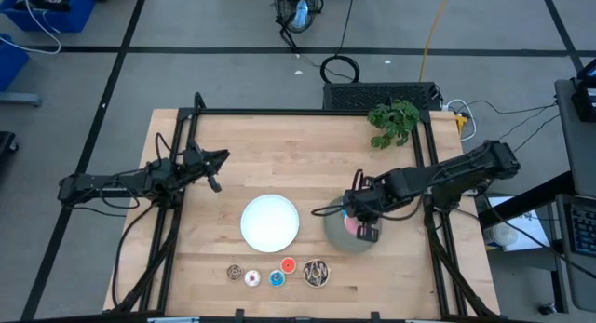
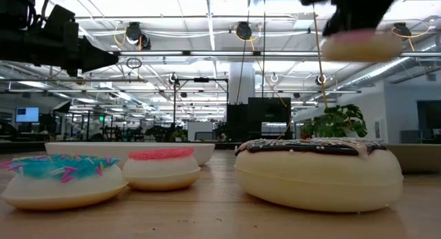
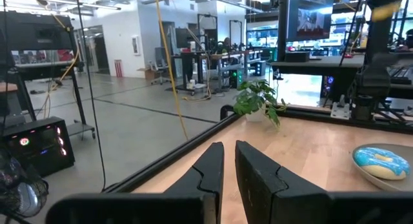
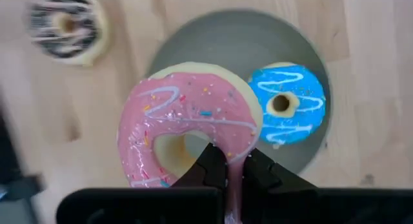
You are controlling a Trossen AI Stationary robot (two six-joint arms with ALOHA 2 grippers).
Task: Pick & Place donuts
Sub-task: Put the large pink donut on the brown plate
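My right gripper hangs over the grey plate, shut on a pink sprinkled donut. The low view shows that donut high above the table. A blue donut lies flat on the grey plate beside it. The dark sprinkled donut rests near the table's near edge, with the tiny brown, white, blue and red donuts in a row to its left. My left gripper waits slightly open over the table's left part, touching nothing. My right gripper pinches the pink donut's ring with one finger at the hole and the other finger outside the rim. The fingers come from above, pointing down. The donut is lifted clear, lying roughly level over the grey plate.
A white plate sits at the table's middle, left of the grey plate. A green plant stands at the far right corner. Black frame rails run along the far edge and both sides. Bare wood lies between the plates and the far rail.
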